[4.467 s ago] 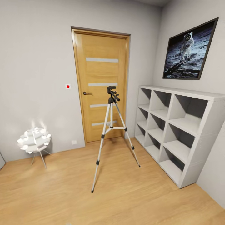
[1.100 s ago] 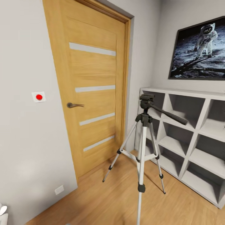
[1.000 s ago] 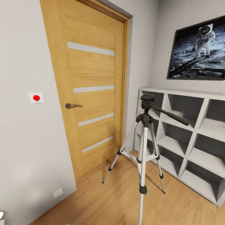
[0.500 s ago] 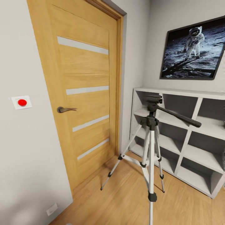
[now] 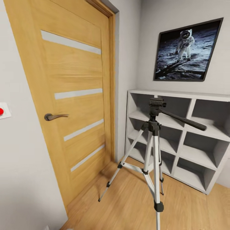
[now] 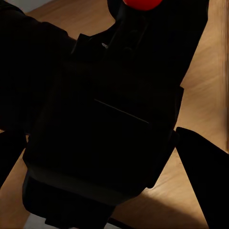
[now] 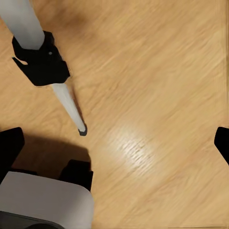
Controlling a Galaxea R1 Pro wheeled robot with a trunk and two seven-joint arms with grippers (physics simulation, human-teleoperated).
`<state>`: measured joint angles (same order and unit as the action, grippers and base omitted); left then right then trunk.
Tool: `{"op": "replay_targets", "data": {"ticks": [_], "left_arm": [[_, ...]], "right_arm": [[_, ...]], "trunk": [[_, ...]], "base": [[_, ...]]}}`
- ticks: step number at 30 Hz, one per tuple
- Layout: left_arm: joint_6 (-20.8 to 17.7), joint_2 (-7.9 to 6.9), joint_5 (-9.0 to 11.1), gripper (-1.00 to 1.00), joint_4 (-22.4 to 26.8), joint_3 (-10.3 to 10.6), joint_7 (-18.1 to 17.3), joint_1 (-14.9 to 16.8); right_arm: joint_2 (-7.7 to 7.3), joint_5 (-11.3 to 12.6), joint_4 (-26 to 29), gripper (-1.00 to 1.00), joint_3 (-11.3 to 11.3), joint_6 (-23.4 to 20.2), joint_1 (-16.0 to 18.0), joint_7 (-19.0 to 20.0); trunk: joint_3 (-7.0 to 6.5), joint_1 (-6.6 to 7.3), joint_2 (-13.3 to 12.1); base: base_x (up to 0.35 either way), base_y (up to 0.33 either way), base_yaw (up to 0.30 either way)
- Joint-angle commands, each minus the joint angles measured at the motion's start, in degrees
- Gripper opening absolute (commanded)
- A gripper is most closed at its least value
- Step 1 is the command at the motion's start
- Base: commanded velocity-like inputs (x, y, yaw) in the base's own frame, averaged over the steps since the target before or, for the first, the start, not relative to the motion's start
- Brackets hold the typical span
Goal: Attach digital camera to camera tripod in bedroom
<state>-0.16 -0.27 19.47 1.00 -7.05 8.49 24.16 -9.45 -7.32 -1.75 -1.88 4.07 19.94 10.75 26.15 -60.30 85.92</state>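
Note:
The camera tripod (image 5: pixel 153 127) stands on the wood floor between the door and the white shelving, its black head (image 5: pixel 156 103) at mid height and the long pan handle (image 5: pixel 188 122) pointing right. One silver leg with a black joint (image 7: pixel 40 59) runs down to its foot (image 7: pixel 82 130) in the right wrist view. The digital camera (image 6: pixel 109 119) sits as a black mass with its red button (image 6: pixel 140 4) at the edge of the left wrist view, my left gripper (image 6: pixel 105 152) shut on it. My right gripper (image 7: pixel 114 143) is open above bare floor.
A wooden door (image 5: pixel 70 95) with a lever handle (image 5: pixel 54 116) stands to the left. White cube shelving (image 5: pixel 179 140) lines the right wall under a framed astronaut picture (image 5: pixel 185 52). My white base (image 7: pixel 43 200) sits close to the tripod foot.
The whole head view has shifted: the camera has come nearer and turned right, so door and tripod look larger. The tripod itself has not moved.

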Motion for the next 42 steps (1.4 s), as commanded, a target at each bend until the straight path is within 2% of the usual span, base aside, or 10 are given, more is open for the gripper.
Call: {"op": "replay_targets", "data": {"ticks": [1, 28, 34, 42], "left_arm": [[0.0, 0.0, 0.0, -1.0, 0.1, -0.4, 0.1, 0.0], [0.0, 0.09, 0.0, -1.0, 0.1, -0.4, 0.1, 0.0], [-0.1, 0.17, 0.2, -1.0, 0.1, -0.5, 0.1, 0.0], [-0.1, 0.18, 0.1, -1.0, 0.1, -0.5, 0.1, 0.0]], "right_arm": [[-0.02, -0.4, -0.2, 1.0, -0.1, 0.4, 0.1, 0.1], [-0.01, -0.4, -0.2, 1.0, -0.2, 0.4, 0.1, 0.0], [-0.11, -0.4, -0.2, 1.0, -0.1, 0.5, 0.1, 0.1], [-0.13, -0.4, -0.2, 1.0, -0.2, 0.5, 0.1, 0.1]], "trunk": [[0.06, 0.0, 0.0], [0.06, 0.0, 0.0], [0.06, 0.0, 0.0], [0.06, 0.0, 0.0]], "base": [[0.034, 0.016, -0.263], [0.003, 0.001, -0.263], [0.0, 0.255, -0.242], [0.0, 0.319, -0.052]]}}
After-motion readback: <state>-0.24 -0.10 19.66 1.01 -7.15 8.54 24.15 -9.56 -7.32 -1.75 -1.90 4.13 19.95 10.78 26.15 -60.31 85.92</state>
